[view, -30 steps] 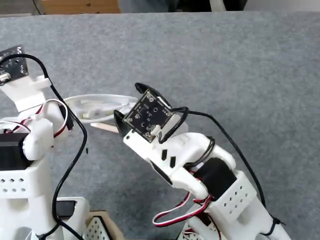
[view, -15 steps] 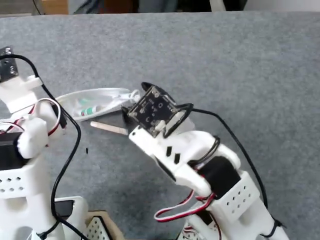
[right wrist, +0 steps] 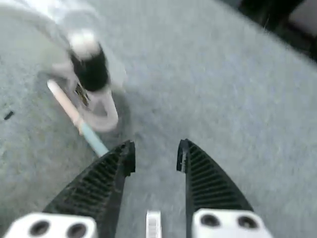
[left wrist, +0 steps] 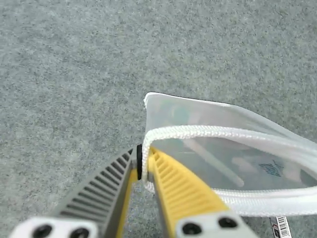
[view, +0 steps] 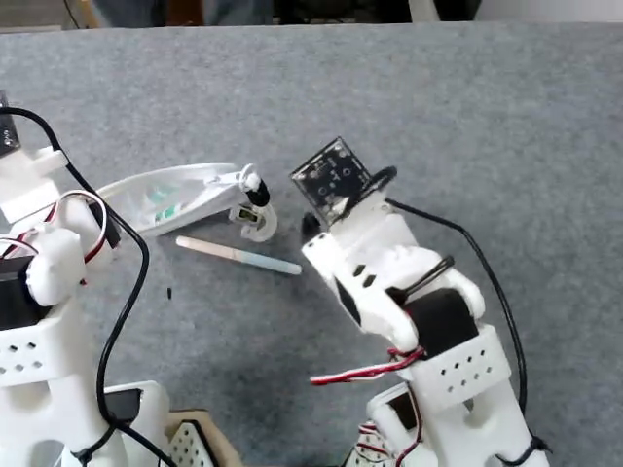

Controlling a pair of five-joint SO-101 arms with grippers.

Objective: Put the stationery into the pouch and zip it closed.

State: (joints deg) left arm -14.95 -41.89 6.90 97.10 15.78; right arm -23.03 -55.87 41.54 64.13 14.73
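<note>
Left gripper (left wrist: pixel 141 167): pinches one end of the pouch (left wrist: pixel 223 163) at its zipper tape, fingers closed tight on the fabric. Right gripper (right wrist: pixel 154 151): hangs low over the grey mat (view: pixel 487 117), fingers narrowly parted, grasping nothing, near the blue tip of the pen (view: pixel 238 255). Pouch: lies on the mat, translucent, with some stationery inside. Pen: lies outside, just beside the pouch, touched by neither gripper.
</note>
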